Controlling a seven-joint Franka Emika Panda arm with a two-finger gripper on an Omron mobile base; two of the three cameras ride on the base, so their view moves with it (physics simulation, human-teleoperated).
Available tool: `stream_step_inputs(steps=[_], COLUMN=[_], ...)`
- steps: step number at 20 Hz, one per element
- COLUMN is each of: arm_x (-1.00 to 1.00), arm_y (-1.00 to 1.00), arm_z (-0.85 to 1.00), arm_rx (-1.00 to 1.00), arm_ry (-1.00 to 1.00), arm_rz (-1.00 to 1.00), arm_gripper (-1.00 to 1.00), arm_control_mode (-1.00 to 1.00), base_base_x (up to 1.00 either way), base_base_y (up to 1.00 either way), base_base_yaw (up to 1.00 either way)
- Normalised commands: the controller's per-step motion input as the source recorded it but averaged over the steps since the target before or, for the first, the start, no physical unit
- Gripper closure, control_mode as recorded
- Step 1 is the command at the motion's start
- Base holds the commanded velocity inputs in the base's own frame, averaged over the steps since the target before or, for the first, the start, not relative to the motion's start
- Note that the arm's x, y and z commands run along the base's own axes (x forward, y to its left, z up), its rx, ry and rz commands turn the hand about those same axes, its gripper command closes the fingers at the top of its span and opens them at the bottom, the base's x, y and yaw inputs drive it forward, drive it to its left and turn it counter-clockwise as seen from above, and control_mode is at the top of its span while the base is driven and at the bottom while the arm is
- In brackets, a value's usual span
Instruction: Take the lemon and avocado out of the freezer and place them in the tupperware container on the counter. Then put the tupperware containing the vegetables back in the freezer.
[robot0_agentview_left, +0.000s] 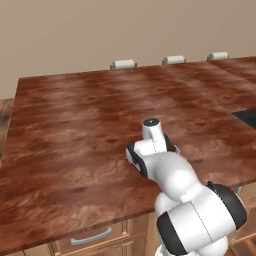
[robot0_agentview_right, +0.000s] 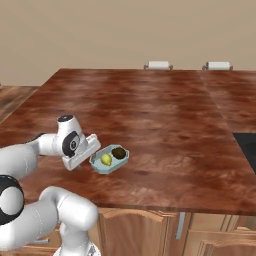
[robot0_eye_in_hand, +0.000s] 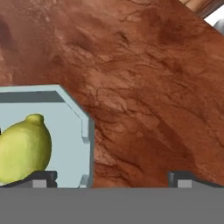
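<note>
Gripper (robot0_eye_in_hand: 113, 177) standing wide open, gripping nothing, hanging low over counter (robot0_agentview_right: 165, 115). Tupperware container (robot0_agentview_right: 109, 159) sitting just beside fingertips, wall edging between them; lemon (robot0_agentview_right: 106, 159) and avocado (robot0_agentview_right: 119, 152) lying inside.

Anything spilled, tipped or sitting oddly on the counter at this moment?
Nothing stands out. The tupperware container sits flat on the counter near its front edge, with the lemon and avocado inside. The open gripper hovers beside it.
</note>
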Motion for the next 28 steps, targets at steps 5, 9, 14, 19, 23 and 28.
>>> stream_step_inputs(steps=[5,9,14,19,23,28], arm_x=[0.22,0.09,0.12,0.18,0.23,0.10], arm_y=[0.00,0.00,0.00,0.00,0.01,0.06], arm_z=[-0.14,-0.19,-0.20,-0.17,-0.17,-0.19], arm_rx=[0.00,0.00,0.00,0.00,0.00,0.00], arm_ry=[0.01,0.01,0.01,0.01,0.03,0.03], arm_rz=[-0.22,-0.21,-0.20,-0.19,-0.19,-0.19], arm_gripper=[-1.00,-1.00,-1.00,-1.00,-1.00,-1.00], arm_control_mode=[-1.00,-1.00,-1.00,-1.00,-1.00,-1.00], base_base_x=[0.00,0.00,0.00,0.00,0.00,0.00], base_base_y=[0.00,0.00,0.00,0.00,0.00,0.00], base_base_yaw=[0.00,0.00,0.00,0.00,0.00,0.00])
